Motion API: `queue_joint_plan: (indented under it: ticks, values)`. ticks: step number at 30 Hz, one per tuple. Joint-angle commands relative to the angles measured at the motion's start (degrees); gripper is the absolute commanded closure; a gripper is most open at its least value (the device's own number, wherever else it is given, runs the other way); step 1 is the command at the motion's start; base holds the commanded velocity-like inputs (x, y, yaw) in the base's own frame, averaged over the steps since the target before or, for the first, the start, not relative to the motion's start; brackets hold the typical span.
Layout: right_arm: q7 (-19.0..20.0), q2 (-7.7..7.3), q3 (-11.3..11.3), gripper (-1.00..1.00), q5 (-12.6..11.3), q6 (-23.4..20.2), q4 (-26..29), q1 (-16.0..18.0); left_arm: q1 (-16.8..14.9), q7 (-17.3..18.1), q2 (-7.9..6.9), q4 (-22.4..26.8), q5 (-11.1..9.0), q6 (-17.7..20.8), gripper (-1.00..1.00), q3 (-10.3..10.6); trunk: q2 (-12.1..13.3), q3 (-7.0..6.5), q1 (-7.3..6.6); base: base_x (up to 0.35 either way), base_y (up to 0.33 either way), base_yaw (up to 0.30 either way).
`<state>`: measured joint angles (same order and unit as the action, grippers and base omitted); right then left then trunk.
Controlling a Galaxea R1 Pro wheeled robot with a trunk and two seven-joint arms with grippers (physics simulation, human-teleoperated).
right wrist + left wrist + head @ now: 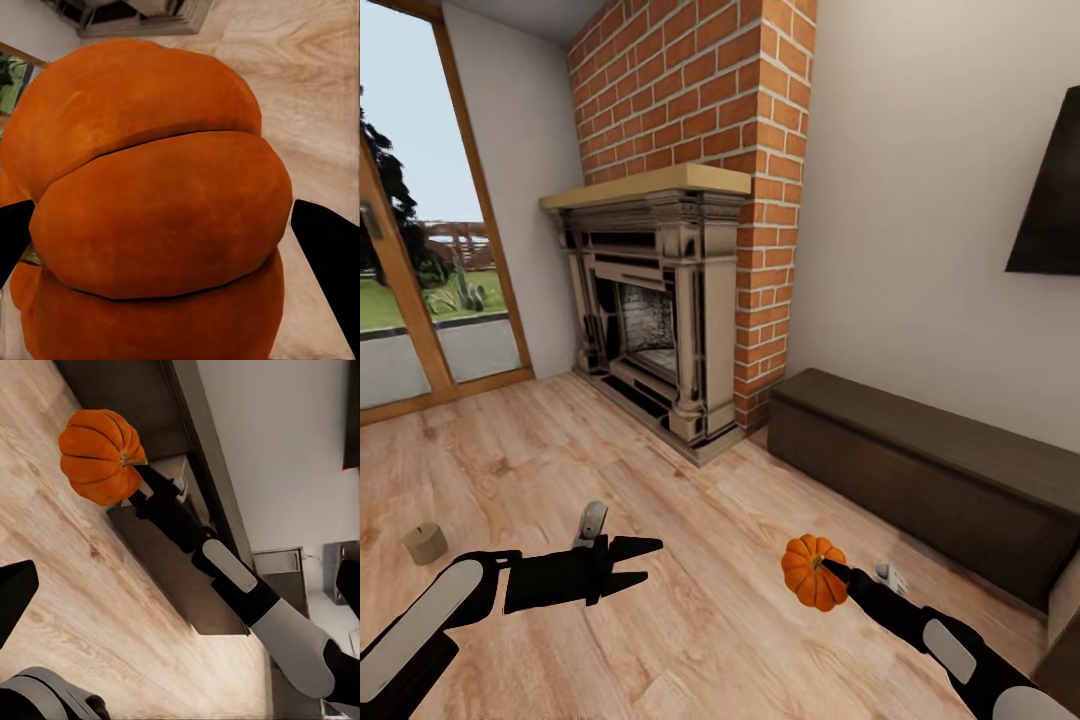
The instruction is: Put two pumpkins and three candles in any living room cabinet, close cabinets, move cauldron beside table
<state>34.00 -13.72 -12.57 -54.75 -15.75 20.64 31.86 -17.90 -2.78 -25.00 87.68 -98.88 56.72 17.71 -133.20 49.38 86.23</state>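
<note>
Wood floor (690,600) wide and bare ahead, plenty of room between arms. Brick fireplace (660,300) at far wall, glass door (420,300) off left. Cabinet (920,470) along right wall, one drawer pulled out, its near corner just beyond right arm. Right gripper (828,570) clamped on pumpkin (812,572), held above floor, near cabinet edge but apart from it; dark fingers (330,255) flank it on both sides. Left gripper (643,560) spread open, holding nothing, over bare boards. Candle (425,543) upright on floor at far left, well apart from both.

Head view high over floor toward fireplace (660,300); both wrist views near, sharing the pumpkin (157,217).
</note>
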Motion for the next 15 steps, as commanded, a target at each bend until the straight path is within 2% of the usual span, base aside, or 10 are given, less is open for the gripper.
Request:
queue_joint_plan:
  ticks: [1, 5, 15]
  values:
    - [0.27, -0.06, -0.20, 1.00, -0.61, -0.33, -0.02, 0.04, -0.03, -0.29, -0.03, 0.03, -0.35, 0.06, -1.00, 0.05, 0.39, -0.18, -0.27, -0.336, 0.006, -0.256]
    - [1.24, -0.08, -0.18, 1.00, -0.62, -0.33, -0.11, 0.04, -0.03, -0.57, 0.32, -0.03, -0.35, 0.06, -1.00, 0.05, 1.99, -1.14, -1.15, -0.187, 0.002, -0.253]
    - [2.12, -0.08, -0.18, 1.00, -0.62, -0.33, -0.41, 0.04, -0.03, -0.82, 1.00, -0.24, -0.35, 0.06, -1.00, 0.05, 6.00, -3.58, -3.35, -0.013, 0.000, -0.240]
